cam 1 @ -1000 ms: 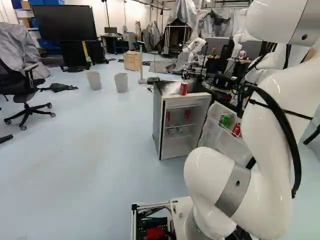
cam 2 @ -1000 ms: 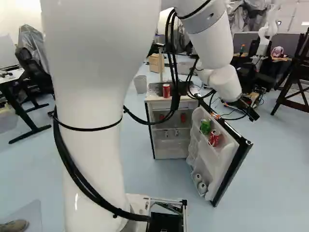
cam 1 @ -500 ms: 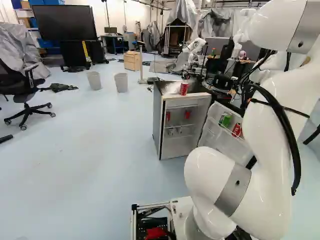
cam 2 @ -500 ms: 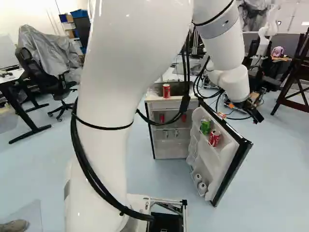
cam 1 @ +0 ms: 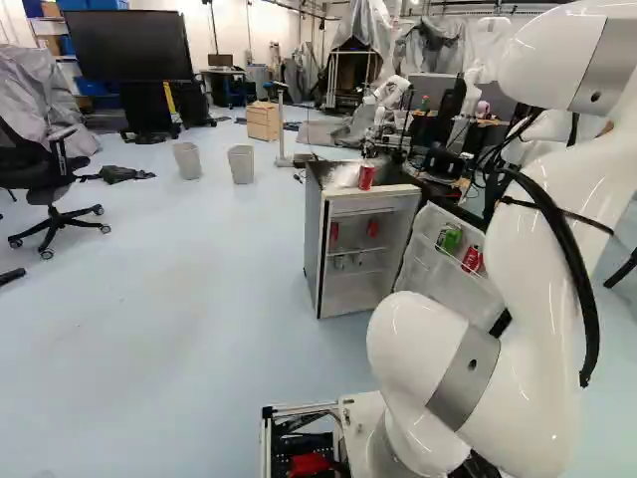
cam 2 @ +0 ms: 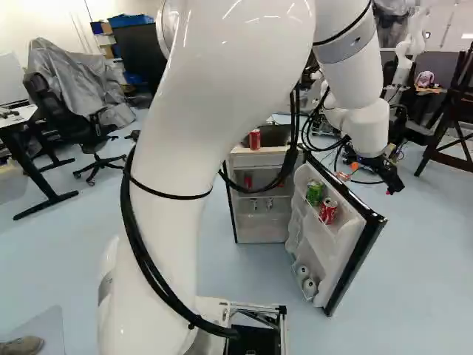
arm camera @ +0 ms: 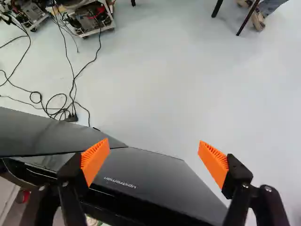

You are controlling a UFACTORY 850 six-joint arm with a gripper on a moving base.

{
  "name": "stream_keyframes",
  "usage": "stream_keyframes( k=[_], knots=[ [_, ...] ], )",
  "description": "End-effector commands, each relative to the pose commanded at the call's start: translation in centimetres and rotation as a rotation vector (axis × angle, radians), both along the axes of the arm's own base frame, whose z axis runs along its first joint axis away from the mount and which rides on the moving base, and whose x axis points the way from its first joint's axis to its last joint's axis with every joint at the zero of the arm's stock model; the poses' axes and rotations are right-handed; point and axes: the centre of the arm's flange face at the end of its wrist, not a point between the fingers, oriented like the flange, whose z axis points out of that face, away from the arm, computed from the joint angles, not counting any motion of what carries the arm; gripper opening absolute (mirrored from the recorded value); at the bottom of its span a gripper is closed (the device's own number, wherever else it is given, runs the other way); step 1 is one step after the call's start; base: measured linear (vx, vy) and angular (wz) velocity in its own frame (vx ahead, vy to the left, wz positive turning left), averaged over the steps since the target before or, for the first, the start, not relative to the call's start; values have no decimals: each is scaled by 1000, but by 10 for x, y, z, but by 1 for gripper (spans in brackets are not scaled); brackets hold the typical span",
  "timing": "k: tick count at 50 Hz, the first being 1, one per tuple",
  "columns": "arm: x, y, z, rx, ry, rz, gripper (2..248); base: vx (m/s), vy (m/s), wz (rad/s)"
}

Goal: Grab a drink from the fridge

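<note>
Pale floor point(arm camera: 141, 70), fridge door point(arm camera: 155, 179) ahead of spread jaws, green can point(cam 2: 314, 193), red can point(cam 2: 328, 211) on its shelf, outside their gap

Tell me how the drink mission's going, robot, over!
Pincer open, gripping nothing. Green can and red can inside open fridge door. Door probably in the way.

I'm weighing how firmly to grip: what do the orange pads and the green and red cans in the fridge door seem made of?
The pads look like rubber or soft plastic: matte, with fine ribs.

The green can and red can look like thin metal, probably aluminium, glossy and coloured, judging by shape and sheen.
</note>
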Motion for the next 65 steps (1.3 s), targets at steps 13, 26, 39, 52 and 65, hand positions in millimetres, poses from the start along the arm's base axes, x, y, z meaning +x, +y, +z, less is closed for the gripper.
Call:
stream_keyframes(
  k=[13,26,39,52,65],
  knots=[
    [-2,4,-3,57,34,8,247,0,0,0],
    [-3,8,-5,99,60,15,247,0,0,0],
    [0,9,-7,125,75,22,247,0,0,0],
    [5,5,-8,124,74,26,247,0,0,0],
    [14,-8,-24,131,80,24,247,0,0,0]
  ],
)
